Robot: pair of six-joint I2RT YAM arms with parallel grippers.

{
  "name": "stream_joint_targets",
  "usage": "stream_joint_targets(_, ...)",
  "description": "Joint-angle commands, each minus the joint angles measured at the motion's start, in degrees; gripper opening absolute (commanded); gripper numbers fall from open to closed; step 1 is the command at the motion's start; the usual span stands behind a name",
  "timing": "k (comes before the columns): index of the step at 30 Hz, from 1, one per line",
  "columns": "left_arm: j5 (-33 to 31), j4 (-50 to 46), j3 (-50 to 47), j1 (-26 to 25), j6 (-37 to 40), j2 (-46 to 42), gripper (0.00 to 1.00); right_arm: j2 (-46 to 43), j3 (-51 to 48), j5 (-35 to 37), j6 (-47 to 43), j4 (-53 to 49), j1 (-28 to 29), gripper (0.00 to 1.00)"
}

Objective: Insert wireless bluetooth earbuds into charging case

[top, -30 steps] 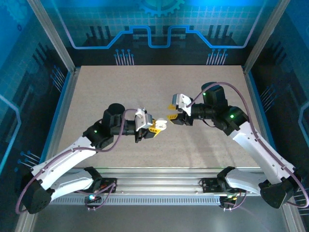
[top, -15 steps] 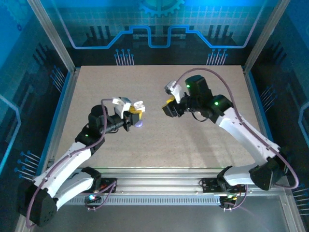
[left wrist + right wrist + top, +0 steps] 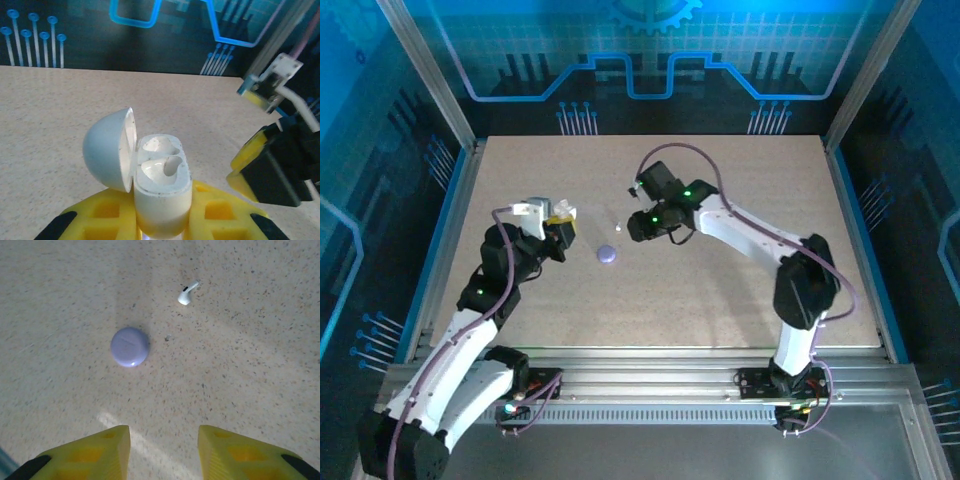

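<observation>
Just ahead of the empty, parted right gripper [image 3: 162, 445], loose on the table [image 3: 250, 390], stem slanting away and right: one white earbud [image 3: 188, 293], farther from the left gripper [image 3: 162, 220] clamped on the open charging case [image 3: 162, 175].

Earbud [image 3: 618, 226] a mere speck from above

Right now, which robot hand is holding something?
The left gripper: it is shut on the white charging case, whose lid stands open. The right gripper hangs open and empty above the table.
</observation>
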Motion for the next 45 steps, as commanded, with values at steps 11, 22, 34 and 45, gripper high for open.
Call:
stream_joint_targets(11,-4.7,-6.4,-0.5,2.2,0.2,-2.6,0.12,22.5,19.3,0.8,4.1,2.0,0.4,0.4)
stream_joint_targets(22,-4.9,-7.3,0.0,3.5,1.3,-3.3,0.12,35.1,31.4,6.4,4.5,0.8,-0.3,0.39)
stream_joint_targets(34,-3.1,-6.2,-0.5,4.1,0.8,-3.4,0.13,38.3,32.8,9.3,3.2,2.9,-0.3,0.33)
stream_joint_targets(45,-2.8,-6.0,-0.7,4.3,1.0,-3.5,0.13,38.4,32.2,10.4,3.1,1.9,-0.5,0.24)
